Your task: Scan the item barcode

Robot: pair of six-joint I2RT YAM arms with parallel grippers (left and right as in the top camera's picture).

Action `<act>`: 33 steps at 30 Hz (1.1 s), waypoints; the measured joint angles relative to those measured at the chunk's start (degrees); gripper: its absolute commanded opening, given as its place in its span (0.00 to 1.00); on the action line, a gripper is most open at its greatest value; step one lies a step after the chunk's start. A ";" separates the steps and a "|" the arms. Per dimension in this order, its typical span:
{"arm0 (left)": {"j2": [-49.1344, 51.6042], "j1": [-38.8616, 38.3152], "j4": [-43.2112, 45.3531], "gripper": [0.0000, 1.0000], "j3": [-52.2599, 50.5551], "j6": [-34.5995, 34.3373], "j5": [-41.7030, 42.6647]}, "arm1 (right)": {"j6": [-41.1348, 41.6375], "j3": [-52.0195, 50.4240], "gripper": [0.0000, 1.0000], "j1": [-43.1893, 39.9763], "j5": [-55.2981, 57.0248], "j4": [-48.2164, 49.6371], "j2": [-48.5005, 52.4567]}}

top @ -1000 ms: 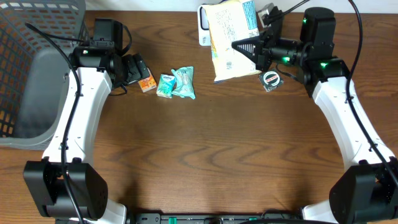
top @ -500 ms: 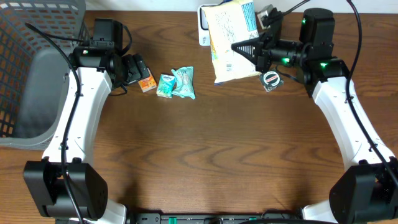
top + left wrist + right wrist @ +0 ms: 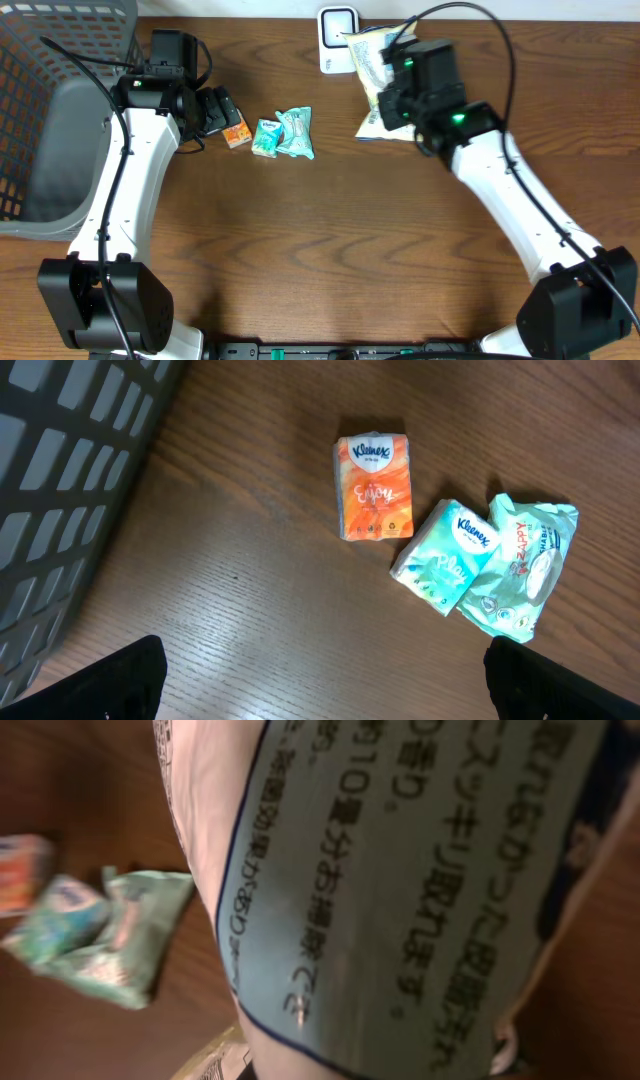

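My right gripper [image 3: 398,92] is shut on a yellow-and-white bag of cleaning wipes, held tilted just right of the white barcode scanner [image 3: 338,40] at the table's back edge. In the right wrist view the bag's printed pale-blue panel [image 3: 400,870] fills most of the frame and hides the fingers. Over at the left, my left gripper [image 3: 215,110] hangs open and empty above the wood, just short of an orange Kleenex pack [image 3: 374,487]; its fingertips [image 3: 130,680] sit far apart.
A teal Kleenex pack [image 3: 445,555] and a green wipes pack [image 3: 525,565] lie side by side right of the orange one. A grey mesh basket [image 3: 50,120] stands at the table's left edge.
The right arm has swung left and turned over, carrying the bag from facing up to tilted beside the scanner. The left arm has not moved.
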 measured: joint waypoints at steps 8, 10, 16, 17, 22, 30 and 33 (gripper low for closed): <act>0.00 0.00 0.00 1.00 0.00 0.00 0.00 | 2.16 0.00 0.01 4.26 -4.44 9.88 -0.44; 0.00 0.00 0.02 1.00 0.00 0.00 0.00 | 3.58 0.00 0.01 1.79 -11.13 11.67 -1.97; 0.00 0.00 0.02 1.00 0.00 0.00 0.00 | 4.85 0.00 0.01 -9.27 -35.30 12.22 -6.49; 0.00 0.00 0.00 1.00 0.00 0.00 0.00 | 4.98 0.00 0.01 -11.58 -40.26 12.31 -6.93; 0.00 0.00 0.00 1.00 0.00 0.00 0.00 | 5.29 0.00 0.01 -19.61 -61.20 12.20 -7.15; 0.00 0.00 0.00 1.00 0.00 0.00 0.00 | 5.53 0.00 0.01 -21.84 -70.29 9.68 -7.15; 0.00 0.00 0.00 1.00 0.00 0.00 0.00 | 5.49 0.00 0.01 -21.42 -68.76 7.67 -7.15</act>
